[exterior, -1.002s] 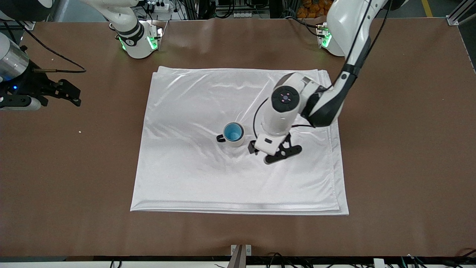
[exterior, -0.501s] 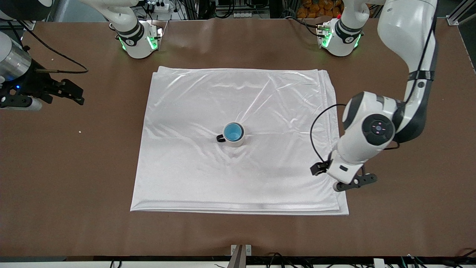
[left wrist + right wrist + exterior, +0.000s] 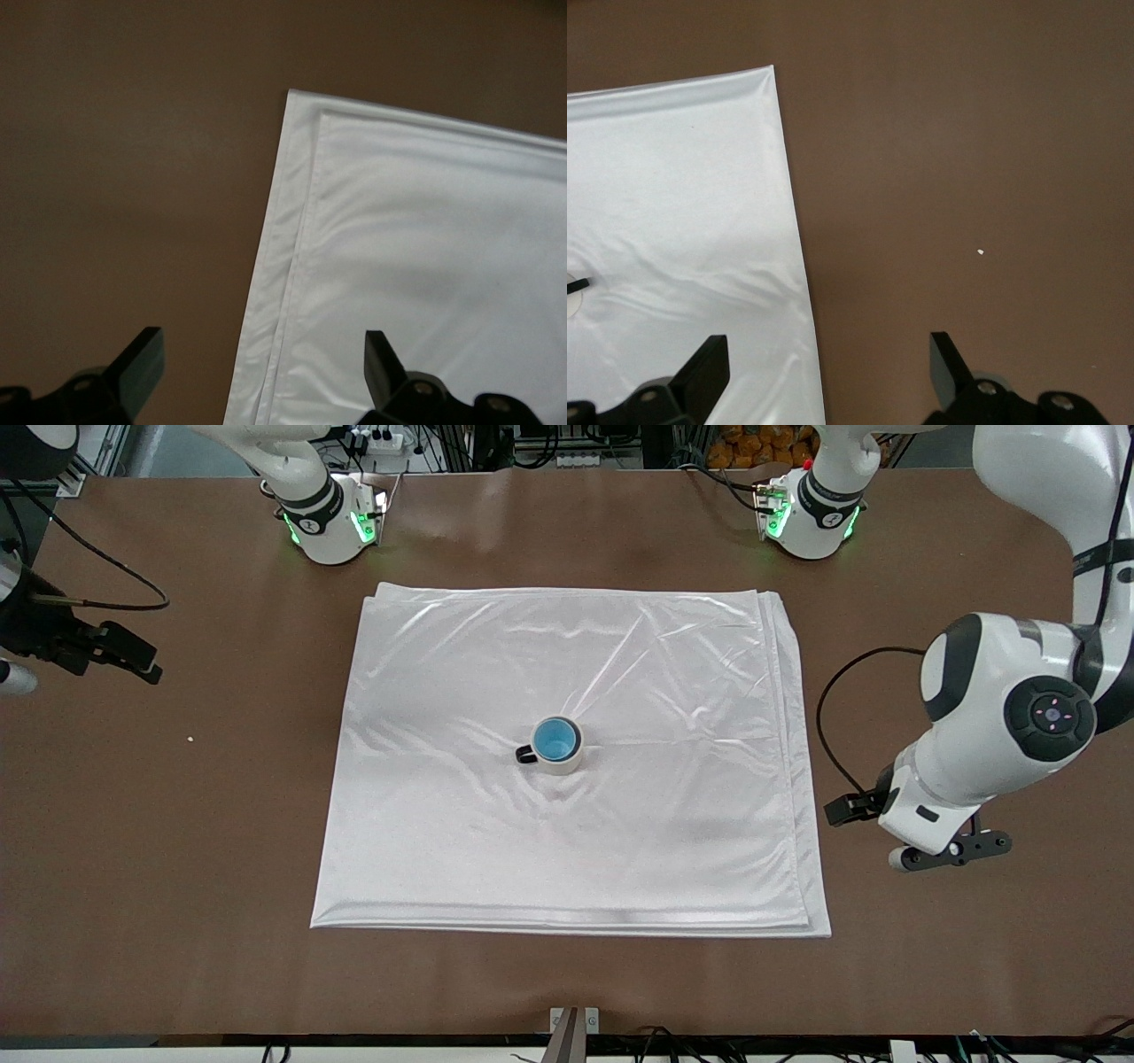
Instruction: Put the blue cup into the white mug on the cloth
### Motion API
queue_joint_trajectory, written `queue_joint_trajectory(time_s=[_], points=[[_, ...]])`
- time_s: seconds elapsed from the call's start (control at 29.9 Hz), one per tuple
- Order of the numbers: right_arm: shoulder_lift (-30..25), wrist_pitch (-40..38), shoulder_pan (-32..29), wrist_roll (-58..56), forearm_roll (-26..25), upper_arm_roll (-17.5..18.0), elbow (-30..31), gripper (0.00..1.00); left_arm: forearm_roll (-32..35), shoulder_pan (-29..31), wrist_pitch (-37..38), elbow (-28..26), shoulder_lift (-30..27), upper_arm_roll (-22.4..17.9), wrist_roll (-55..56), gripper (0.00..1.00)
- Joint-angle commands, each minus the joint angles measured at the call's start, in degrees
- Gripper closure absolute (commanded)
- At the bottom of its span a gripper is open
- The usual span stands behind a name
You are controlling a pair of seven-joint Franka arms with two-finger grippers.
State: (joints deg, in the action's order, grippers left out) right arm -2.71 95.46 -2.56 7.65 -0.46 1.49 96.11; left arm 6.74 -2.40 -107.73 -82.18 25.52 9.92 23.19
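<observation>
The blue cup point(image 3: 555, 739) sits inside the white mug point(image 3: 568, 763), whose black handle point(image 3: 525, 755) points toward the right arm's end. The mug stands upright near the middle of the white cloth point(image 3: 673, 691). My left gripper point(image 3: 950, 852) hangs open and empty over the brown table, just off the cloth's edge at the left arm's end. In the left wrist view, the left gripper point(image 3: 263, 363) looks down on a corner of the cloth point(image 3: 425, 266). My right gripper point(image 3: 133, 657) waits open over bare table at the right arm's end. The right wrist view shows the right gripper point(image 3: 828, 363) over the cloth's edge point(image 3: 673, 195).
Brown table point(image 3: 930, 974) surrounds the cloth on all sides. A tiny white speck point(image 3: 190, 738) lies on the table between the right gripper and the cloth. The arm bases stand along the table's edge farthest from the front camera.
My left arm has swung away from beside the mug, across the cloth, out over the table at its own end. The right gripper has drawn back slightly. The mug and cup stayed put.
</observation>
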Motion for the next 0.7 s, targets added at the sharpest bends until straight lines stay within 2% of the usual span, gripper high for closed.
queue_joint_trajectory(time_s=[0.0,0.17,0.47,0.67], points=[[-0.3,-0.4,0.1,-0.1,1.1,-1.1,-1.1,0.0,-1.8,1.7,4.5,-2.1,-5.6,0.7,-2.4,0.0],[-0.4,-0.4,-0.2,-0.1,0.9,-1.1,-1.4,0.0,-6.5,4.0,4.9,-4.7,-10.7,0.6,-4.0,0.0],[1.3,-0.8,-0.3,-0.2,0.3,-1.1,-4.3,0.0,-6.8,4.6,10.9,-4.5,-17.0,0.5,-6.0,0.0],[1.8,-0.8,-0.2,0.0,0.3,-1.1,-5.4,0.0,-7.3,4.7,13.9,-4.0,-18.5,-0.1,-9.5,0.0]])
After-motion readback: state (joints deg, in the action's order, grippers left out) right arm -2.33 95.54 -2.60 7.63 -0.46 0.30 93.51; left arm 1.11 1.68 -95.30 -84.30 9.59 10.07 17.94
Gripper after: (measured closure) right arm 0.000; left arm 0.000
